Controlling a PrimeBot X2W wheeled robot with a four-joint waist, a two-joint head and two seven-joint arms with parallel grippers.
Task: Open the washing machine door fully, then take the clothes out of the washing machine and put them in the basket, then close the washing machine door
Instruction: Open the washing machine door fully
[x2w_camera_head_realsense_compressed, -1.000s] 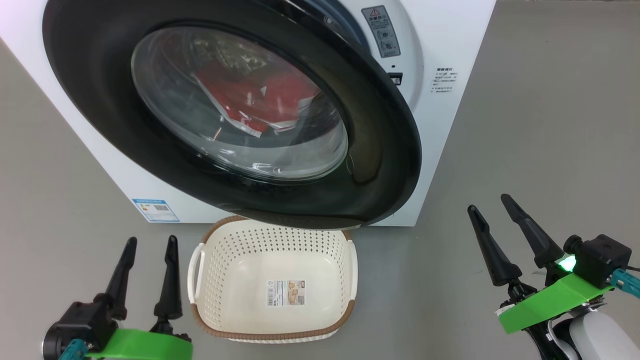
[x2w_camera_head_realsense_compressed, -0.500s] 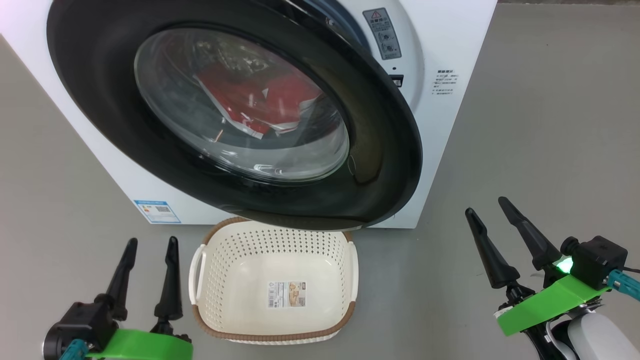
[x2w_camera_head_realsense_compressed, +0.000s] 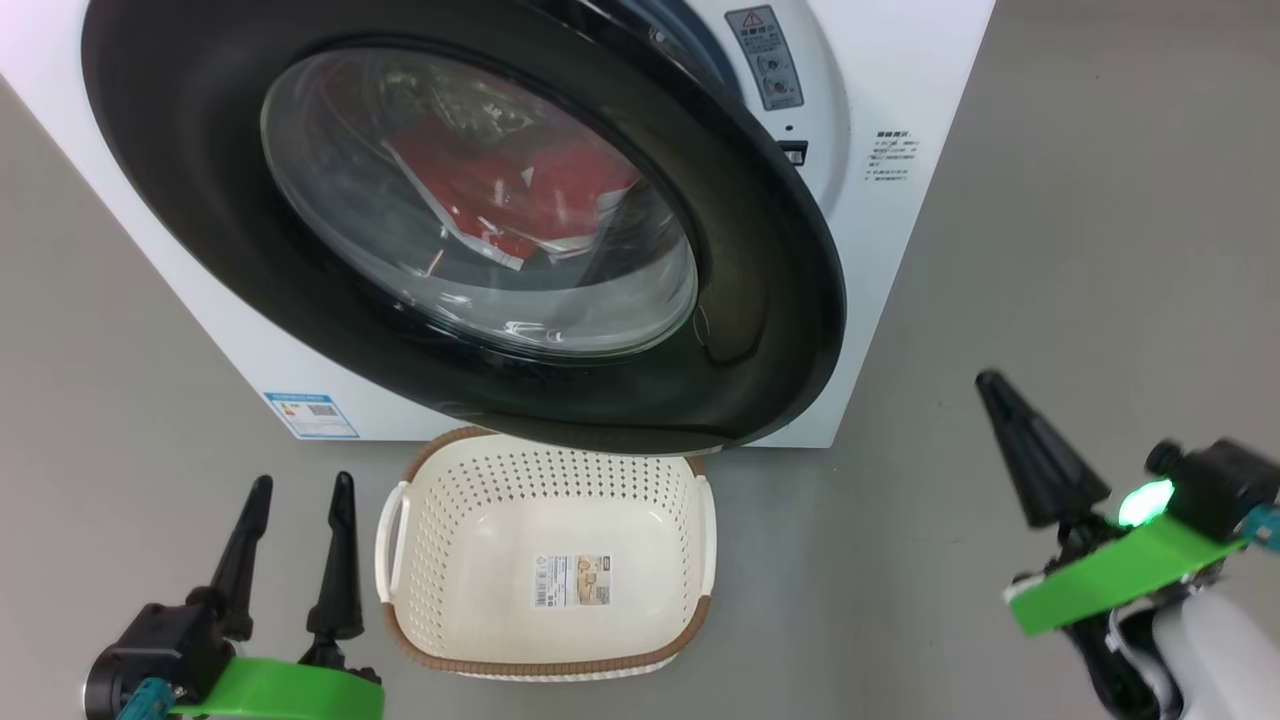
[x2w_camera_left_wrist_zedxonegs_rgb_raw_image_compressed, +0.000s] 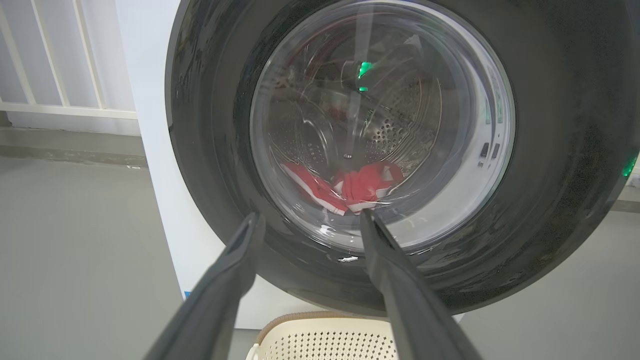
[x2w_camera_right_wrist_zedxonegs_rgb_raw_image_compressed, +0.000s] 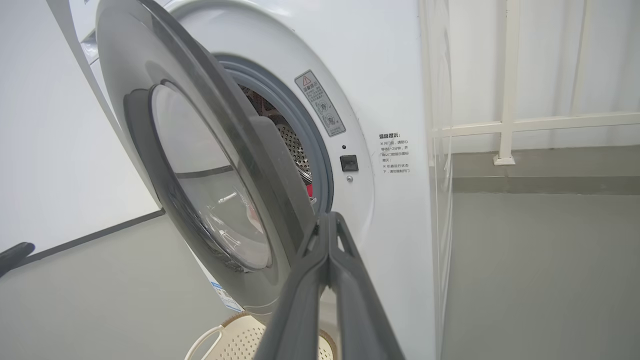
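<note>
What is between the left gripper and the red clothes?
The door: in the left wrist view its glass stands between the left gripper and the clothes.

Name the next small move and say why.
Probably slip the shut right gripper behind the washing machine door and swing it wider: it stands only ajar, with the clothes inside the drum.

Grey floor, white railing behind
</note>
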